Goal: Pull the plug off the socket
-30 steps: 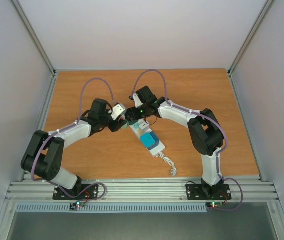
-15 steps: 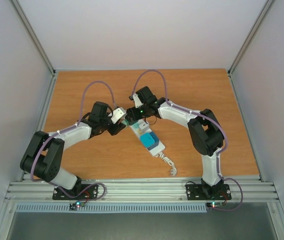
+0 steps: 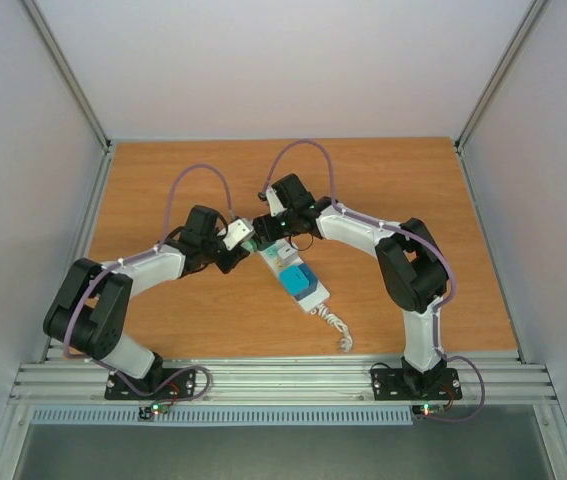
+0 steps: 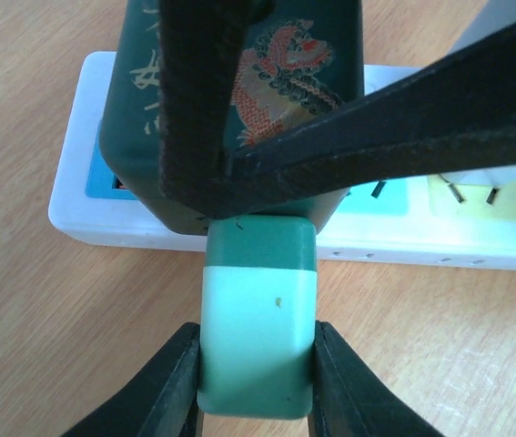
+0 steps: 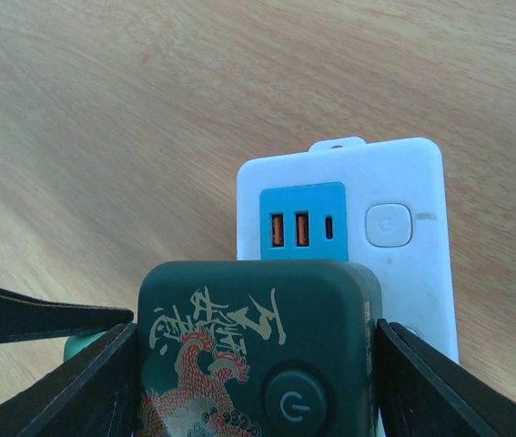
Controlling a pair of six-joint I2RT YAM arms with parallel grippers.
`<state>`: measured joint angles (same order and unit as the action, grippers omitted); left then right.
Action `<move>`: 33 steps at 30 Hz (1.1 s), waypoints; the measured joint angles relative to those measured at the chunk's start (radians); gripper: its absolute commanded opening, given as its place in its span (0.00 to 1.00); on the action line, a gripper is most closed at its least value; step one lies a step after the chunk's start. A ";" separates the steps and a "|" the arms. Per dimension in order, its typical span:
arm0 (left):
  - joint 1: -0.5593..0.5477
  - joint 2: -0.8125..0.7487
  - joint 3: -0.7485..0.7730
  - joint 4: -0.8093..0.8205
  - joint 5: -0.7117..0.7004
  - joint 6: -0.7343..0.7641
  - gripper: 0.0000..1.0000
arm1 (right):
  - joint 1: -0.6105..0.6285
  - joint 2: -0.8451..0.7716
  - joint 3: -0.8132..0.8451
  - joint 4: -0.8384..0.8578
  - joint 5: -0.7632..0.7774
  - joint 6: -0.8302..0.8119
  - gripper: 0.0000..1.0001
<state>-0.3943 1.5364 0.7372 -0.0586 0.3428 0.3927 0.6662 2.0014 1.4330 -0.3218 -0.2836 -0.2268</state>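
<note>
Seen from above, the left gripper [image 3: 247, 243] has edged closer to the far end of the white socket [image 3: 301, 283], lying slantwise on the wooden table [image 3: 163, 180], beside the right gripper [image 3: 267, 230]. From the left wrist, its jaws pinch the smooth, round-edged mint plug [image 4: 258, 309] jutting from a glossy dark green adapter [image 4: 285, 55]; a crooked pull could let slick plastic slip. From the right wrist, that claw clamps the adapter, and a weak hold would let the socket lift.

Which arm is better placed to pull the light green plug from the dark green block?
Left: the left tool pinches the light green plug on both sides; the right tool grips the dark green block.
</note>
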 measured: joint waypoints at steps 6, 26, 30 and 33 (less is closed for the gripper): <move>0.000 -0.014 -0.020 0.016 -0.011 0.001 0.20 | 0.002 -0.001 -0.014 0.032 0.003 0.000 0.48; 0.008 -0.058 -0.077 0.060 -0.027 0.019 0.16 | 0.016 -0.005 -0.045 0.099 0.022 -0.003 0.44; 0.006 -0.080 -0.106 0.082 -0.048 0.050 0.17 | 0.023 -0.005 -0.048 0.108 0.020 -0.010 0.43; 0.007 -0.081 -0.107 0.081 -0.046 0.057 0.17 | 0.024 -0.005 -0.048 0.109 0.019 -0.010 0.43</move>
<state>-0.3870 1.4551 0.6304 0.0223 0.2966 0.4496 0.6903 1.9965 1.3846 -0.2123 -0.2642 -0.2367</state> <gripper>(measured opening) 0.288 0.667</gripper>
